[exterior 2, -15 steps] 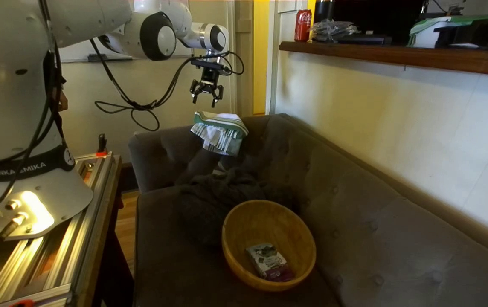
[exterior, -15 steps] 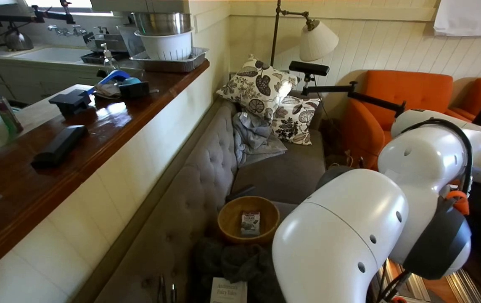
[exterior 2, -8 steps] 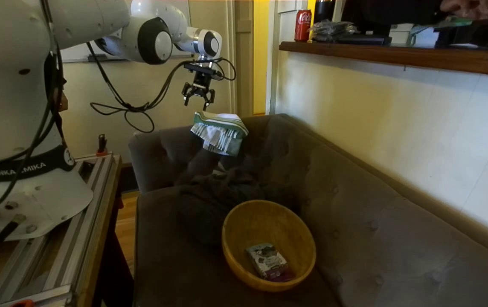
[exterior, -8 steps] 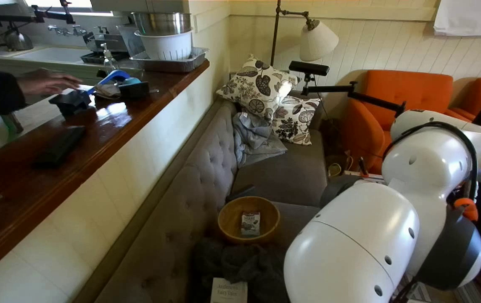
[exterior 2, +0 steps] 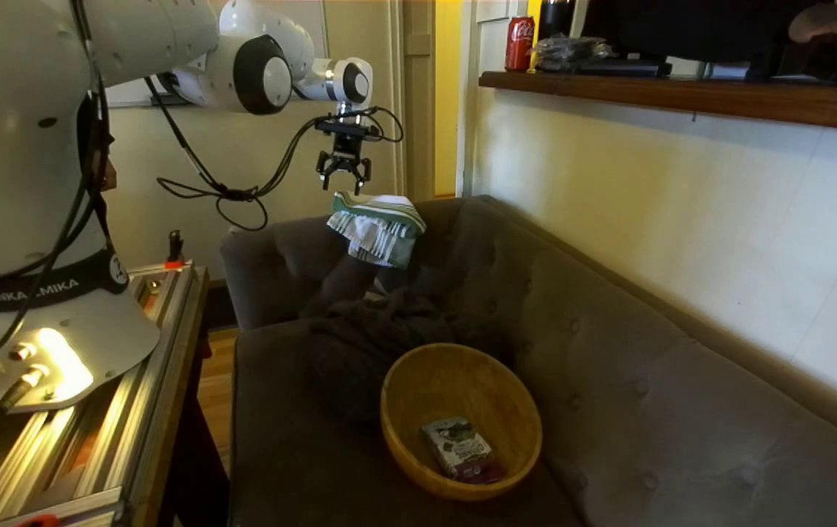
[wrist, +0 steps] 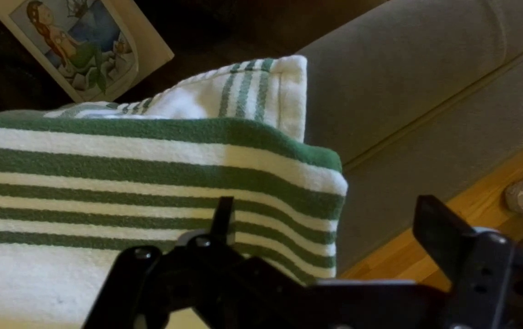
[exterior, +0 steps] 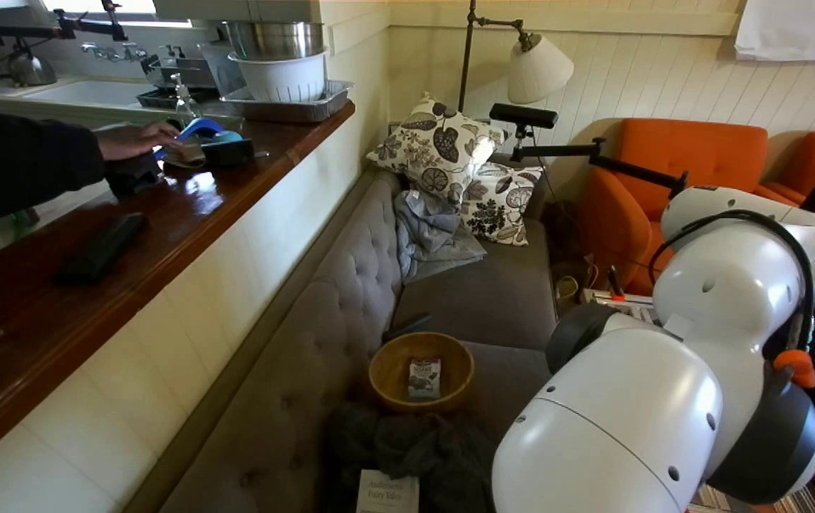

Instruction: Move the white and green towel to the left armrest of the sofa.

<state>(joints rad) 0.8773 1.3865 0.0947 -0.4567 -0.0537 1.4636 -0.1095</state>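
While pincer (exterior 2: pixel 342 185) hung wide above towel (exterior 2: pixel 378 225) on far armrest (exterior 2: pixel 276 249) (ext. view) | step was prob. pre-grasp | next needed lowering, pinch

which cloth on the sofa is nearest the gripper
The white and green towel, the only striped one, close to the gripper; the dark cloth and light grey cloth lie farther off.

White arm (exterior: pixel 621 420) (black cables (exterior 2: pixel 239 195)), black gripper (exterior 2: pixel 342 187).
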